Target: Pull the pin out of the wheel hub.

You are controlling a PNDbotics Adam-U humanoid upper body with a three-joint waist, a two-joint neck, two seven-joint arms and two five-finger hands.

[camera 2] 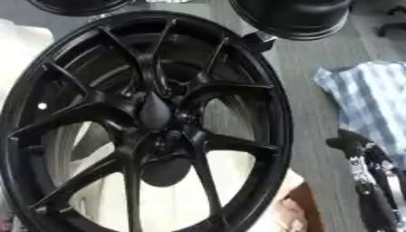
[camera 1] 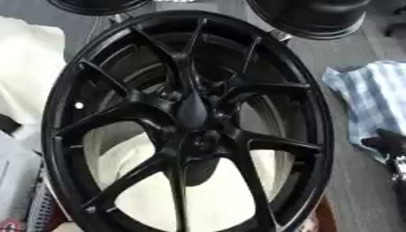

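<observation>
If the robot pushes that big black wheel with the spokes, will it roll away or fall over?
The big black spoked metal wheel looks thick and solid, so it is probably heavy and stiff, not bendy. It is round, so on its edge it could roll. It fills most of the view, so a small push likely won't shift it far. The robot's right hand shows at the right edge.

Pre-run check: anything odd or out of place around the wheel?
Nothing looks damaged or spilled. The black wheel fills the view. A crumpled striped cloth lies to its right, beside the right hand. I can't pick out the pin against the black hub.
</observation>
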